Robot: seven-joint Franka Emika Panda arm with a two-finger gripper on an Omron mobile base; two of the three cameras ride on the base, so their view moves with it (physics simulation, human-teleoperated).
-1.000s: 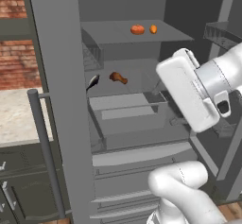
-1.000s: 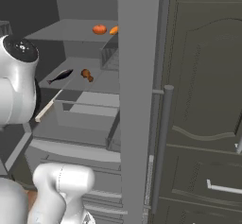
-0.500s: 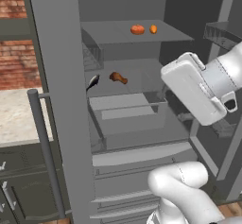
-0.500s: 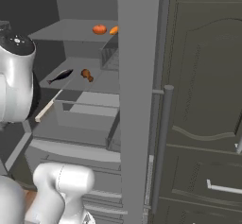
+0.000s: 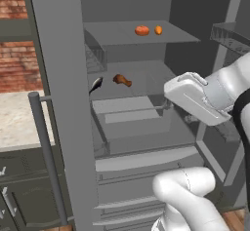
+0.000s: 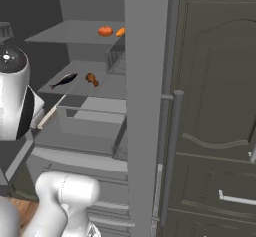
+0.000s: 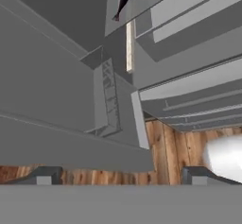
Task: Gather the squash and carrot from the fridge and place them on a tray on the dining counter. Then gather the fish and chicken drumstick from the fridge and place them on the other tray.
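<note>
Meanwhile, the end effector (image 7: 121, 176), tips spread and empty, faces the open fridge (image 5: 146, 103). Squash (image 5: 142, 30) and carrot (image 5: 158, 29) wait on the top shelf; reaching them likely comes next.

Open fridge door (image 5: 58, 103) flanks the left; pulled-out drawer (image 5: 132, 120) juts below the fish (image 5: 96, 84) shelf (upper shelf open in front)

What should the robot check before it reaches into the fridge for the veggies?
1. Fridge door swung open: ok.
2. Round orange-red squash lying on the top shelf: ok.
3. Small orange carrot beside it on that shelf: ok.
4. Dark slender fish and brown chicken drumstick one shelf lower, out of the way: ok.
5. Fingers spread wide and holding nothing: ok.
6. Tray ready on the dining counter: cannot tell.
</note>
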